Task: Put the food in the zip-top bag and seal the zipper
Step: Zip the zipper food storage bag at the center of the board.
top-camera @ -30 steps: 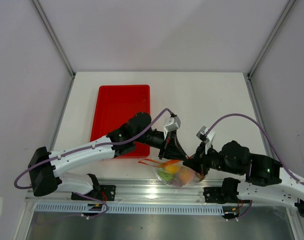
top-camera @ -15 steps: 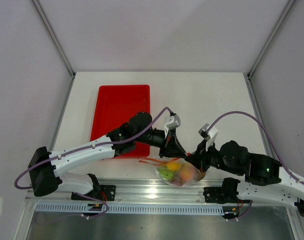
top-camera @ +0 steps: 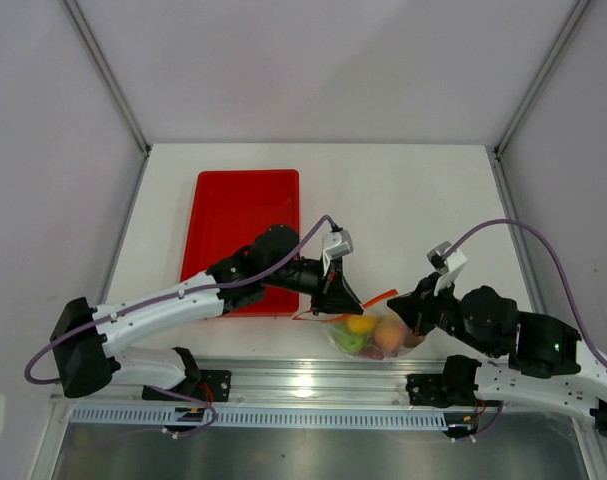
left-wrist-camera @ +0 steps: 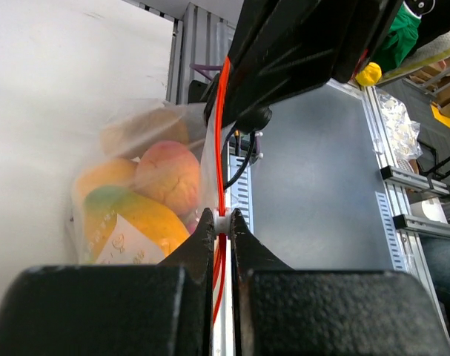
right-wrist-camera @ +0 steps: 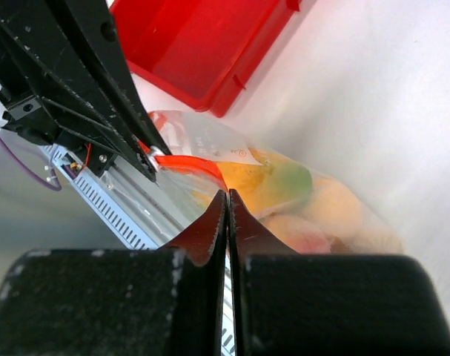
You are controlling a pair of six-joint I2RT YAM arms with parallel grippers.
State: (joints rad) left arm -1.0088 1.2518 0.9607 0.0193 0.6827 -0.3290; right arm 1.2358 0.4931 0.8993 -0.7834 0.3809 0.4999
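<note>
Zipper [top-camera: 383,296], clamped by left end effector [left-wrist-camera: 223,216] and right end effector [right-wrist-camera: 226,196], got pulled taut; sealing seems underway.

I log one clear zip-top bag [top-camera: 371,338] at the table's [top-camera: 413,200] near edge, holding a mango [left-wrist-camera: 139,219], a peach [left-wrist-camera: 170,176] and other fruit, orange-red zipper [left-wrist-camera: 223,111] stretched straight.

The top camera looks down from behind my bases over the whole table [top-camera: 413,200]. Wrist cameras peer close along my left tool [left-wrist-camera: 219,216] and right tool [right-wrist-camera: 227,194], facing each other; all share the zip-top bag [top-camera: 368,335].
</note>
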